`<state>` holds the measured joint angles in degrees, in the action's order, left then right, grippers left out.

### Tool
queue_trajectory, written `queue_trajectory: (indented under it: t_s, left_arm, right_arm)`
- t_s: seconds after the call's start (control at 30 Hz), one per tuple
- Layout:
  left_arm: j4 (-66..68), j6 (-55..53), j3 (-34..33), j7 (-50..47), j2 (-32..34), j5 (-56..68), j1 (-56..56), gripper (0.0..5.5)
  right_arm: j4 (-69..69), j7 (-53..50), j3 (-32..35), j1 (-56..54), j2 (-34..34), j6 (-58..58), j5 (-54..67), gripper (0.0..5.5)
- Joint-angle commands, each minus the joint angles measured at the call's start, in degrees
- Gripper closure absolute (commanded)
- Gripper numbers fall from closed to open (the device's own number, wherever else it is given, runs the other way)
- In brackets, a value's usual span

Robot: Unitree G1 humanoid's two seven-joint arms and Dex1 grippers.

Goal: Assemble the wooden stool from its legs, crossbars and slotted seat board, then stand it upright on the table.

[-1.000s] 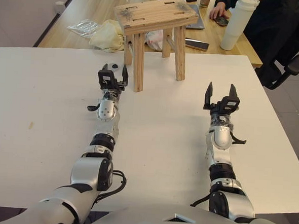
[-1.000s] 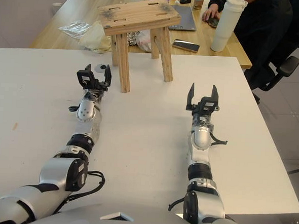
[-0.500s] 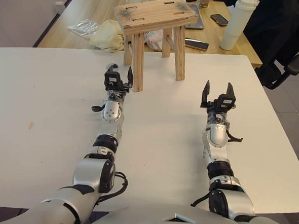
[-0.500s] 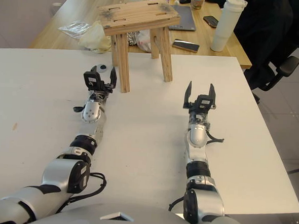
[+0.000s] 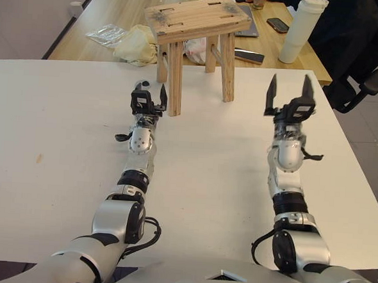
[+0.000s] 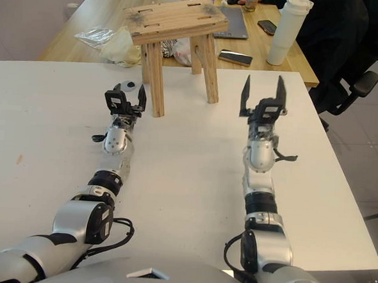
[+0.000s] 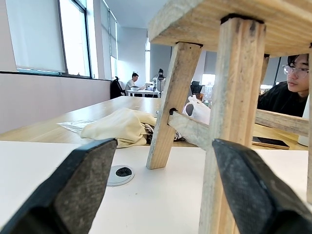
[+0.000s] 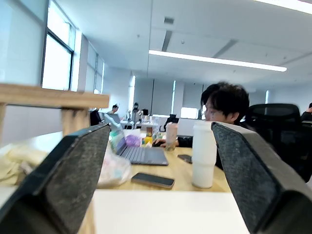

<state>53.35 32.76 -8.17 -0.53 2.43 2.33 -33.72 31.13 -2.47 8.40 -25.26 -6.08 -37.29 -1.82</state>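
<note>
The wooden stool (image 5: 195, 20) stands upright on its legs near the far edge of the white table (image 5: 60, 146), with the slotted seat board on top and crossbars between the legs. My left gripper (image 5: 147, 96) is open and held above the table, just left of the stool's front left leg (image 7: 233, 122), not touching it. My right gripper (image 5: 288, 96) is open and raised off the table, to the right of the stool with empty fingers. In the right wrist view the seat edge (image 8: 48, 97) shows beyond the fingers.
A round grommet (image 7: 120, 174) sits in the table by the left gripper. Behind the white table a wooden desk (image 5: 126, 9) holds a cloth (image 5: 138, 44), a plastic bag (image 5: 106, 34), a phone (image 5: 249, 55), a laptop and a tall white cup (image 5: 298, 29).
My right gripper rose. The left gripper stayed beside the stool's leg.
</note>
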Motion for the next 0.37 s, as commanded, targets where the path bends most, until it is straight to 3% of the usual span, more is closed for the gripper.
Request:
queue_trajectory:
  t_s: [0.03, 0.37]
  left_arm:
    - [-0.79, -0.7, 0.05, -0.51, 0.73, -0.35, 0.0, 1.92]
    - [-1.04, -0.8, 0.26, -0.43, 0.69, -0.36, -0.24, 1.92]
  right_arm:
    - [0.26, 0.1, 0.73, -0.56, -1.91, 1.55, 0.83, 1.73]
    - [-0.87, 0.41, -0.01, -0.19, -0.96, 2.37, 1.4, 1.73]
